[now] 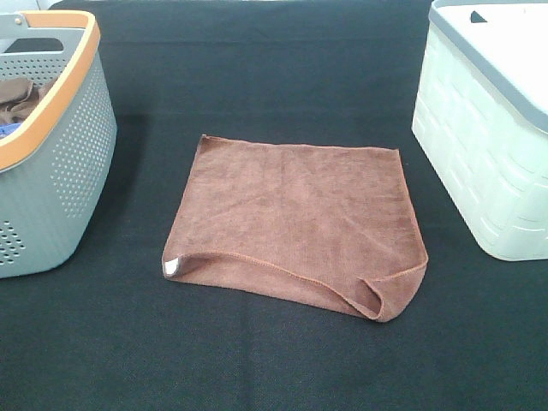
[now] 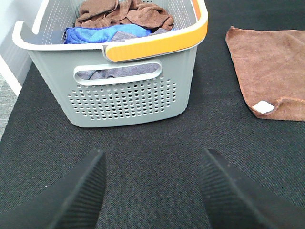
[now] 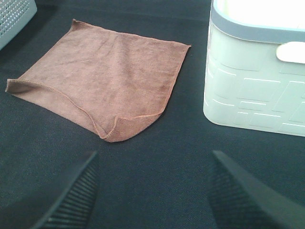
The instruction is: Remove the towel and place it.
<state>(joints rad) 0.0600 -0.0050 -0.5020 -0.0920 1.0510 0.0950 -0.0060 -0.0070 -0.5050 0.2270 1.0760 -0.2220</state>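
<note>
Both claws sit nearest their wrist cameras. Left claw (image 2: 151, 191) stands well open over bare black surface (image 2: 190, 143), holding nothing. Right claw (image 3: 153, 191) likewise stands well open and empty. Neither appears in the high view.

Towel (image 1: 295, 224) lies on the surface between the grey basket (image 1: 73, 163) and the white bin (image 1: 479, 163), apart from both. It is mostly flat; its near hem is folded over, with a raised loop at the near right corner and the white tag (image 1: 172, 267) at the near left.

Risks, as judged:
- A pinch on the folded hem may catch one layer only; the towel would then unfold and trail.
- A dragged towel could snag the bin's rim.
- Similar brown cloth in the basket could be mistaken for the target.

View differences:
- Left wrist view best shows the basket's contents: brown, blue and grey cloths (image 2: 119, 21).
- Right wrist view shows the bin's side handle (image 3: 290, 51).
- High view best shows the towel whole, with both containers.
</note>
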